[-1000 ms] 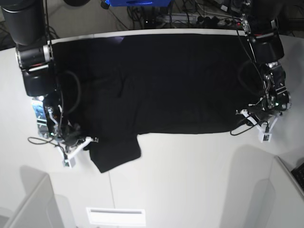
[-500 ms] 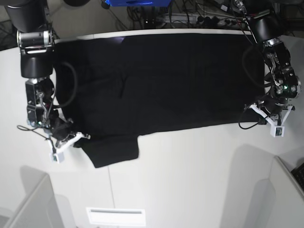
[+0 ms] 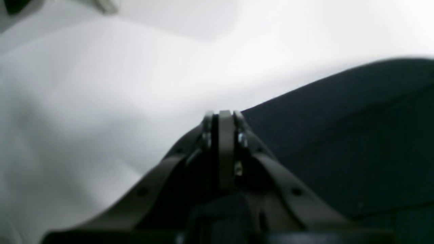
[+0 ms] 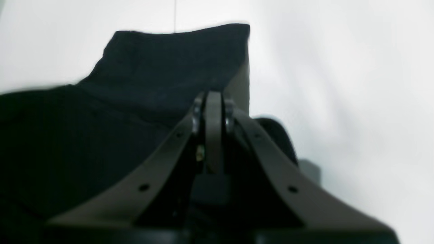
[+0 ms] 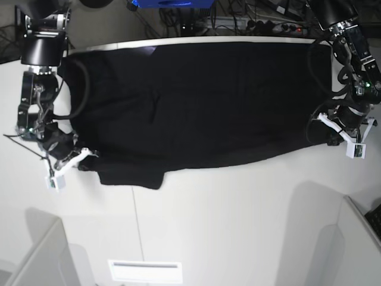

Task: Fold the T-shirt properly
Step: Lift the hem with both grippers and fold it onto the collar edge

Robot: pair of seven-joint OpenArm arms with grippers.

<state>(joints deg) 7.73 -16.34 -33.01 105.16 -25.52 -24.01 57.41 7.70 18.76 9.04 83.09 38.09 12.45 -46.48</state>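
Observation:
The black T-shirt (image 5: 202, 101) lies spread across the white table (image 5: 238, 220), plain side up, with no print showing. One sleeve (image 5: 132, 176) sticks out at its near left. My right gripper (image 5: 85, 156) is shut on the shirt's left edge beside that sleeve. In the right wrist view its fingers (image 4: 210, 101) are closed, with the black cloth (image 4: 101, 118) around and ahead of them. My left gripper (image 5: 321, 122) is shut on the shirt's right edge. In the left wrist view its fingers (image 3: 223, 125) are closed at the cloth's border (image 3: 339, 135).
Cables and equipment (image 5: 238, 21) lie beyond the table's far edge. A white slotted panel (image 5: 144, 271) and grey box walls (image 5: 36, 256) stand at the near side. White table surface shows in front of the shirt.
Both arms have risen. The shirt is drawn wider and flatter. The sleeve at the near left has slid left and up.

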